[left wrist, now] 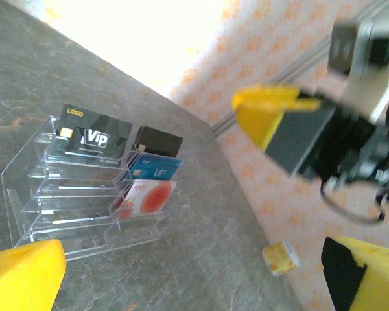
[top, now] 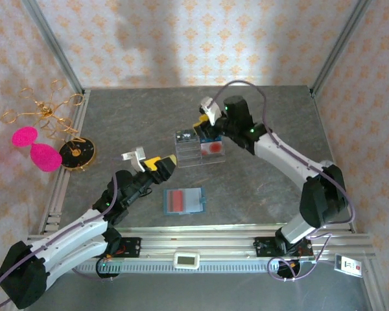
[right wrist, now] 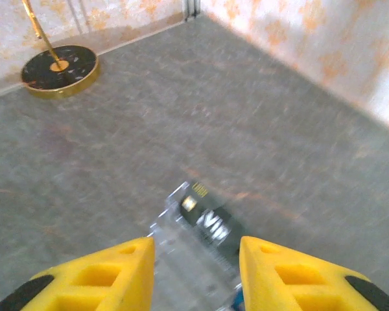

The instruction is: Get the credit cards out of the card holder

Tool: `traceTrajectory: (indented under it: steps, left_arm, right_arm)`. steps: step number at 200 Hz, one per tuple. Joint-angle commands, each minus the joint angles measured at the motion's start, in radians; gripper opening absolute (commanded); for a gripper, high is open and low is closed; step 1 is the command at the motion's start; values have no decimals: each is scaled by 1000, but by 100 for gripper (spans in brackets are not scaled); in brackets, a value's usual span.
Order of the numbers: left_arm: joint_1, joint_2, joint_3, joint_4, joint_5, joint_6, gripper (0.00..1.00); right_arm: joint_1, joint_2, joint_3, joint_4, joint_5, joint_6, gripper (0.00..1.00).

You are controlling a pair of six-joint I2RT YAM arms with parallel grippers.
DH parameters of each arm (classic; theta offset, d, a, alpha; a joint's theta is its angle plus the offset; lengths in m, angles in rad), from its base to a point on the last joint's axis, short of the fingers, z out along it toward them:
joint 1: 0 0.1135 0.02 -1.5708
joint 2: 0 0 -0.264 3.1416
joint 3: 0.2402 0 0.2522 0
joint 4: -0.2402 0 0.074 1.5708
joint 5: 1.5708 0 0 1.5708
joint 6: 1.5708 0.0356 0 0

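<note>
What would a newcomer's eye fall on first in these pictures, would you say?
The clear tiered tray mid-table, with a black VIP card, a blue card and a red-printed card standing in it, and the right gripper open above. Next, the teal card holder lying flat nearer the arms, and the bright pink shapes beside a gold wire stand at the left edge.

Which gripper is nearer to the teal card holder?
Left. The left gripper hovers just beyond the card holder, to its left; the right gripper is farther back, over the clear tray.
</note>
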Motion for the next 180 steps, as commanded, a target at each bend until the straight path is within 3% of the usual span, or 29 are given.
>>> traceTrajectory:
  steps: [1, 31, 59, 83, 144, 180]
  left_arm:
    - [14, -48, -57, 98, -34, -133, 99]
    - [22, -107, -149, 181, 3, -197, 99]
    - [23, -183, -136, 104, 65, -150, 99]
    - [23, -285, -132, 16, 74, -99, 99]
    - [23, -431, -92, -286, 31, -50, 93]
    - [24, -458, -73, -355, 42, -32, 90]
  right_arm:
    - [70, -96, -147, 152, 109, 308, 38]
    - [240, -179, -352, 124, 226, 412, 38]
    - [432, -183, -472, 156, 332, 499, 39]
    - [544, -106, -471, 182, 412, 525, 38]
    - [661, 149, -267, 104, 563, 461, 38]
    - [673, 235, -196, 49, 607, 451, 37]
